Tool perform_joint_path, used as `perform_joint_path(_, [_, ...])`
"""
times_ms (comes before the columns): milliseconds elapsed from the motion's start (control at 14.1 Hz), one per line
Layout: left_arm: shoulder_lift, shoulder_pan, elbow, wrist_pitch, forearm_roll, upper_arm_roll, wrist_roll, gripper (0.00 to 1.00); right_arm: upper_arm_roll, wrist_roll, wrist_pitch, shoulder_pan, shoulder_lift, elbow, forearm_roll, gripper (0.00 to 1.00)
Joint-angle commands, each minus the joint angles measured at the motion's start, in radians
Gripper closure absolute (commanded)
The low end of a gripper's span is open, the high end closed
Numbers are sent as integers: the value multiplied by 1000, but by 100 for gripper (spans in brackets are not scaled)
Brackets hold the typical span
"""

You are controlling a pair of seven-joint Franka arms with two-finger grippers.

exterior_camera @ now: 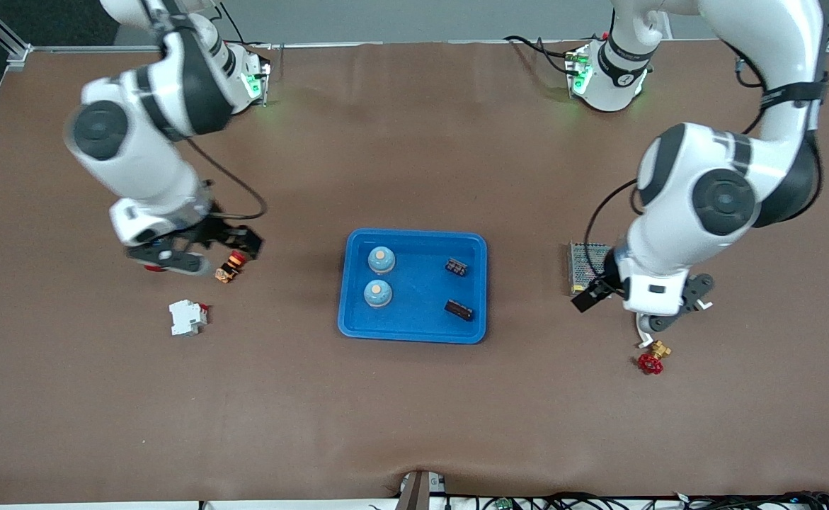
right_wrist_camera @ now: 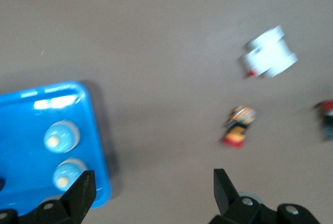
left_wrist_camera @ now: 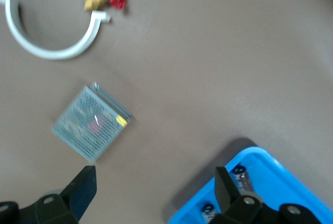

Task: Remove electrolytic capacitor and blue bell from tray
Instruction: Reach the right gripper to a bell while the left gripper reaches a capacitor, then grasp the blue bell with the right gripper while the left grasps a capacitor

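A blue tray [exterior_camera: 414,329] lies mid-table. In it stand two blue bells with cream tops [exterior_camera: 381,260] [exterior_camera: 377,293] at the right arm's end, and two dark capacitors [exterior_camera: 456,267] [exterior_camera: 459,309] at the left arm's end. My right gripper [exterior_camera: 205,251] is open and empty, over the table beside the tray; its view [right_wrist_camera: 153,190] shows the tray [right_wrist_camera: 93,130] and both bells [right_wrist_camera: 61,135]. My left gripper [exterior_camera: 641,301] is open and empty, over the table toward the left arm's end; its view [left_wrist_camera: 156,187] shows a tray corner [left_wrist_camera: 270,172] with a capacitor [left_wrist_camera: 242,177].
A red-orange push button [exterior_camera: 230,268] and a white circuit breaker [exterior_camera: 187,317] lie by the right gripper. A mesh-covered box [exterior_camera: 587,265], a white curved piece [left_wrist_camera: 52,52] and a brass valve with a red handle [exterior_camera: 653,358] lie by the left gripper.
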Motion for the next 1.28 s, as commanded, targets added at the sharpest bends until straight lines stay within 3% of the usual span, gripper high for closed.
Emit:
perform_joint_path(0, [35, -55, 25, -2, 26, 5, -198, 0, -12, 69, 2, 85, 82, 45, -19, 0])
perform_joint_path(355, [77, -124, 26, 9, 12, 4, -365, 0, -12, 154, 80, 176, 282, 154, -13, 0])
perform_joint_path(639, [123, -169, 28, 93, 12, 4, -499, 0, -12, 256, 218, 237, 403, 183, -7, 0])
perform_joint_path(922, [160, -207, 52, 124, 10, 4, -615, 0, -12, 297, 310, 279, 480, 186, -13, 0])
perform_joint_path(1206, [227, -247, 66, 215, 12, 4, -749, 0, -12, 300, 324, 294, 489, 180, -8, 0])
